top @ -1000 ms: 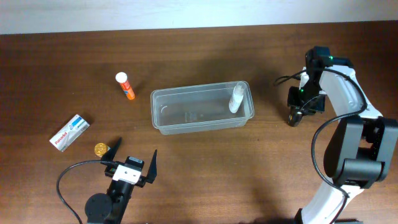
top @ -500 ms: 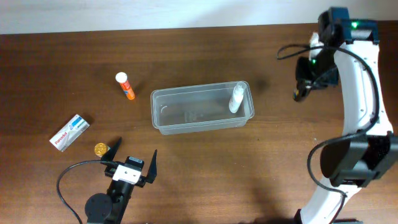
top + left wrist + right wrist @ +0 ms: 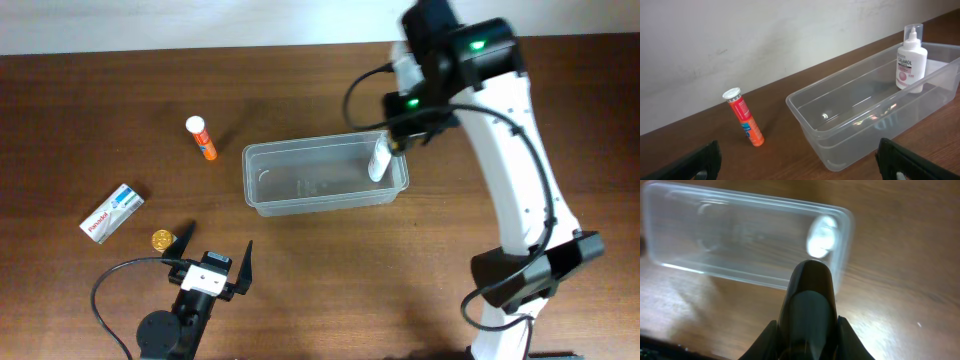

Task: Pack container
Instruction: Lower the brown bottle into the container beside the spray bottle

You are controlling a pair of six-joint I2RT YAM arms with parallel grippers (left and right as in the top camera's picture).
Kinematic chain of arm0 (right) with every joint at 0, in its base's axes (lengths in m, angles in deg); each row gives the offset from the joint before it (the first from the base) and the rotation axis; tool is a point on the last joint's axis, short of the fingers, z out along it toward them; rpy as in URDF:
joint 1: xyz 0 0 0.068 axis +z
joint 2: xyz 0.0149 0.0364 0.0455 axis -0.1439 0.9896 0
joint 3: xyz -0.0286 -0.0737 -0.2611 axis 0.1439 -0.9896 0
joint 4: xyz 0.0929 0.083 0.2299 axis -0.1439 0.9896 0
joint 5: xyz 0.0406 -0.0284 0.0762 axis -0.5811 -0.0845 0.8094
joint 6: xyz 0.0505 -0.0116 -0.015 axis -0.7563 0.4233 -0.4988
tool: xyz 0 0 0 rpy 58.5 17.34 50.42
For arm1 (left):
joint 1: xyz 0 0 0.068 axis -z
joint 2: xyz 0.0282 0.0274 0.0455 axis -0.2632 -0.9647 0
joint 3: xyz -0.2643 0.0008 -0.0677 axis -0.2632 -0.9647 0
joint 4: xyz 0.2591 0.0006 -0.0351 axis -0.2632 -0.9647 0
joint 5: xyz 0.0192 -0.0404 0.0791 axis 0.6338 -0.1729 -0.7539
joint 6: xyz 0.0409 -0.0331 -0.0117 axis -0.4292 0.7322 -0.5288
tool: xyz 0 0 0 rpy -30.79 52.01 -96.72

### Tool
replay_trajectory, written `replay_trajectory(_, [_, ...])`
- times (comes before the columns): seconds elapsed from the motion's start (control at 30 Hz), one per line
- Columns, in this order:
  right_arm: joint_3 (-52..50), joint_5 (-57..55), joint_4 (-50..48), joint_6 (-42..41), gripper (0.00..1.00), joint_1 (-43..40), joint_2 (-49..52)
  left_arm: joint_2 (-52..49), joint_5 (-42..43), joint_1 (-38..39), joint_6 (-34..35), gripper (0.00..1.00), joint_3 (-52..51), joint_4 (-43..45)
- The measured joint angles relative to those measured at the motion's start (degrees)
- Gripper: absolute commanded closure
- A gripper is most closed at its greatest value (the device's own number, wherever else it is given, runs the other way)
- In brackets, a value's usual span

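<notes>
The clear container (image 3: 300, 205) lies at the table's middle, with a white pump bottle (image 3: 379, 158) upright in its right end. My right gripper (image 3: 400, 140) hovers over that end, shut on a dark rounded object (image 3: 807, 295). In the right wrist view the container (image 3: 670, 225) and the bottle's top (image 3: 822, 236) lie below it. My left gripper (image 3: 210, 265) rests open near the front edge, its jaws empty; it faces the container (image 3: 850, 145), the bottle (image 3: 910, 62) and an orange tube (image 3: 745, 124).
The orange tube (image 3: 201, 138) with a white cap lies left of the container. A white box (image 3: 111, 213) and a small gold disc (image 3: 161, 239) sit at the front left. The right arm's white links reach from the front right across the table.
The right arm has risen from the table's right side and swung left with the dark object, from beside the container to above its right end. The left arm has not moved.
</notes>
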Motion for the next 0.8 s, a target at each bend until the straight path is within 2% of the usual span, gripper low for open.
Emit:
replay_trajectory(0.37, [-1.9, -0.5, -6.4, -4.2, 0.78, 8.4, 0.0, 0.0, 0.0, 0.0, 0.0, 0.01, 0.0, 0.0])
replay_trajectory(0.8, [-20.9, -4.0, -16.3, -5.3, 0.78, 9.0, 0.0, 0.0, 0.0, 0.0, 0.0, 0.01, 0.0, 0.0])
